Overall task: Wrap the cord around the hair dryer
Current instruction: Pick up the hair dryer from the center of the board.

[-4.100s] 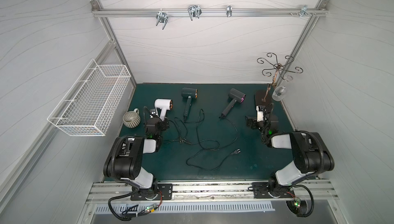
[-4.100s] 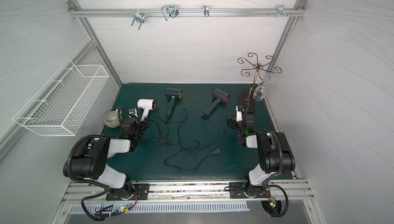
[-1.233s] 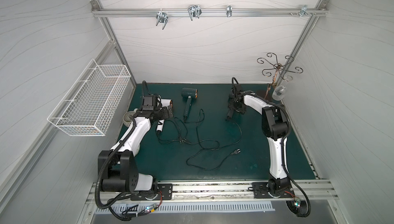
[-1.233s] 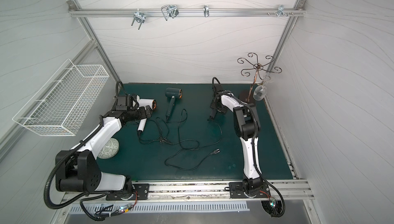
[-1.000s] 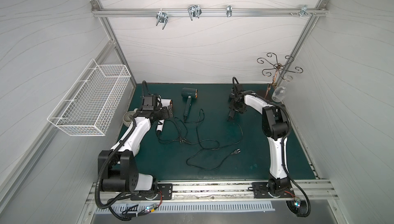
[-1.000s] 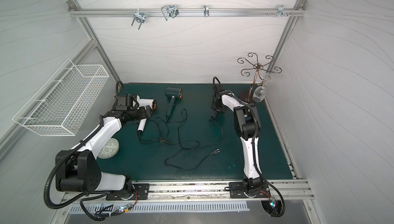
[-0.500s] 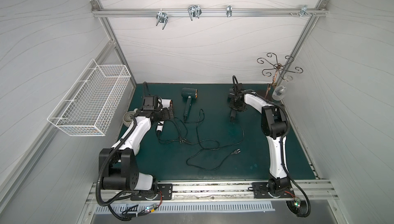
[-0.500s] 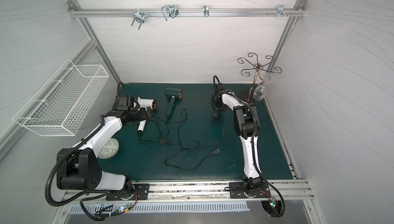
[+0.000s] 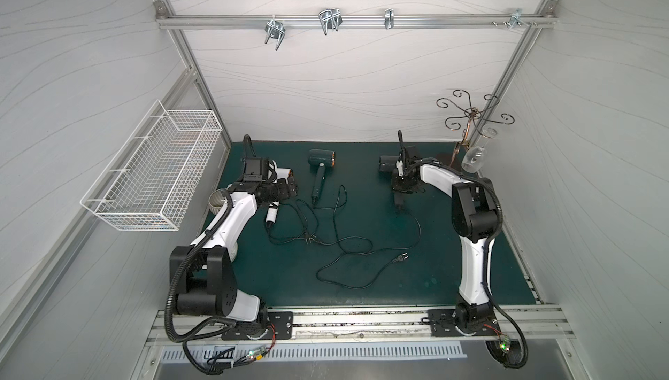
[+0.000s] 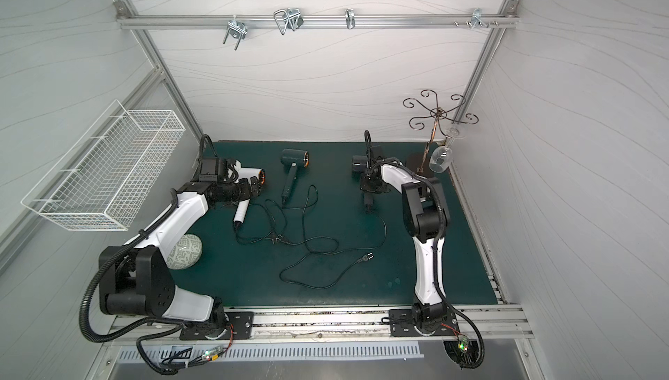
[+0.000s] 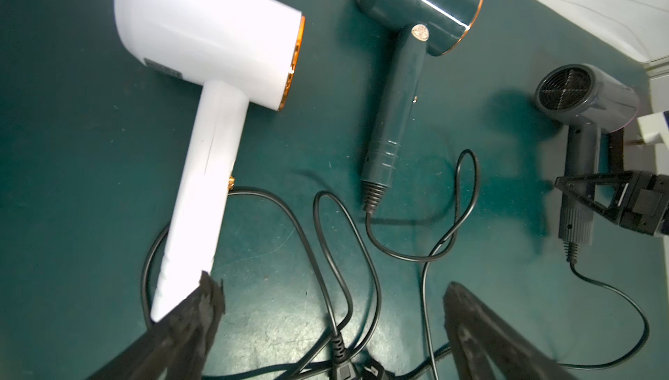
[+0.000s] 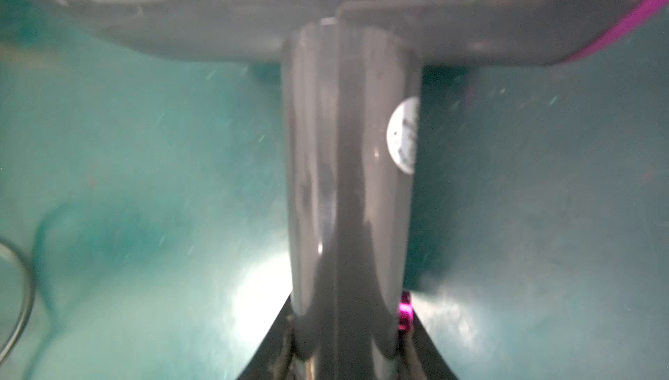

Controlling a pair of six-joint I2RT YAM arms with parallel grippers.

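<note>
Worktop (image 9: 416, 280) green, cords (image 9: 400, 258) loose; white walls (image 9: 344, 88), wire basket (image 9: 152, 175) hung at side. Left jaws spread free; right jaws clamped grey dryer (image 12: 347, 179).

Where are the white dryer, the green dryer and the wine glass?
white dryer (image 11: 202, 34), left wrist view, barrel
green dryer (image 9: 321, 159), in a top view, barrel
wine glass (image 9: 472, 161), in a top view, bowl

Robot lab test cell: white panel walls on an aluminium extrusion frame (image 9: 516, 63), left arm (image 9: 231, 215) and right arm (image 9: 474, 258) bolted to the near rail (image 9: 362, 318), green-matted bench (image 9: 416, 273), wire basket (image 9: 152, 172) on the left wall, hook bar (image 9: 362, 20) across the far wall.
</note>
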